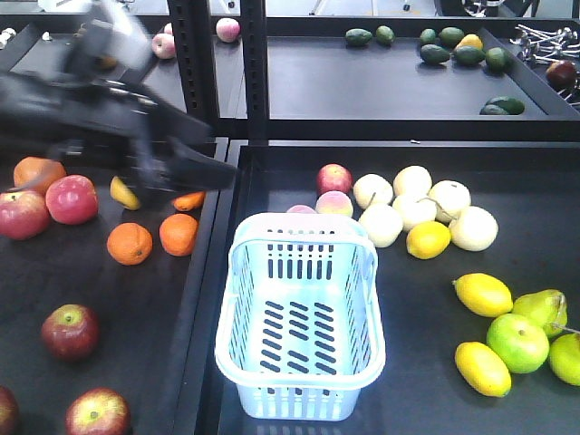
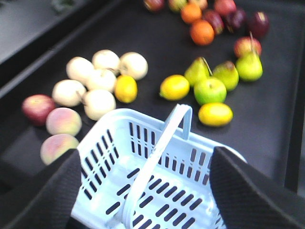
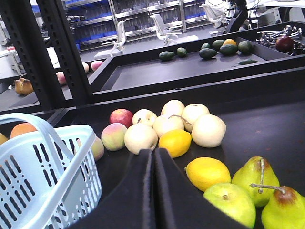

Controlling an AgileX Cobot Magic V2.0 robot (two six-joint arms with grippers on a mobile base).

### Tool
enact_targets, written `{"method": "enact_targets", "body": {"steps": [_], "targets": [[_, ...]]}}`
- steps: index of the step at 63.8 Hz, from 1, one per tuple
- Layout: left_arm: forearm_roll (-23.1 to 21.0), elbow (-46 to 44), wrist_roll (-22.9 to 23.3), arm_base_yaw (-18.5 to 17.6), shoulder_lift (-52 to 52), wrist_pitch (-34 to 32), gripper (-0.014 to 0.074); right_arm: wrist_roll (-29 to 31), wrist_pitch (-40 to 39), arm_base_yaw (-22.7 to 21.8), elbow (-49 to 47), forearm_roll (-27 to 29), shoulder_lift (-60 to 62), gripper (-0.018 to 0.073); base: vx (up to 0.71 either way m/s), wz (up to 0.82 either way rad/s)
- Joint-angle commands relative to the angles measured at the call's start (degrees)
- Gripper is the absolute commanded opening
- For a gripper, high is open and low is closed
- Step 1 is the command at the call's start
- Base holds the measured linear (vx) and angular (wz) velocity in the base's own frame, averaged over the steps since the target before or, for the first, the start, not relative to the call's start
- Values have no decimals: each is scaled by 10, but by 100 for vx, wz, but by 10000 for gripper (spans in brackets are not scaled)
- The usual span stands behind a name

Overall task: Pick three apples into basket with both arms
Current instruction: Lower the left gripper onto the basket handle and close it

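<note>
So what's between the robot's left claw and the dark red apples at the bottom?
In the front view, two oranges sit side by side between the left gripper and the nearest dark red apple.

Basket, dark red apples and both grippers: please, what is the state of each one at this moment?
Basket: standing upright, empty.
Dark red apples: lying loose on the dark tray beside the basket, none inside it yet.
Left gripper: open, holding nothing, beside the basket.
Right gripper: shut, holding nothing.
</note>
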State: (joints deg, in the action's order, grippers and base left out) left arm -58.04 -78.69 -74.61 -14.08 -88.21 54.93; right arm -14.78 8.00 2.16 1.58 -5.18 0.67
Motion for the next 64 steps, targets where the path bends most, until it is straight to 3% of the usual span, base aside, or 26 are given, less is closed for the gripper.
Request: {"method": "enact_targets", "body": {"steps": [1,15,64], "targets": [[7,-56,-5,-34,-28,-4,544,2,-45,-3,7,-6,7,-8,0,0],[59,-103,-5,-76,-95,-6,538,2,-45,-3,7,-6,7,-8,0,0],[85,-108,-5,-81,-193,-27,538,2,-45,-3,7,-6,7,-8,0,0]]}}
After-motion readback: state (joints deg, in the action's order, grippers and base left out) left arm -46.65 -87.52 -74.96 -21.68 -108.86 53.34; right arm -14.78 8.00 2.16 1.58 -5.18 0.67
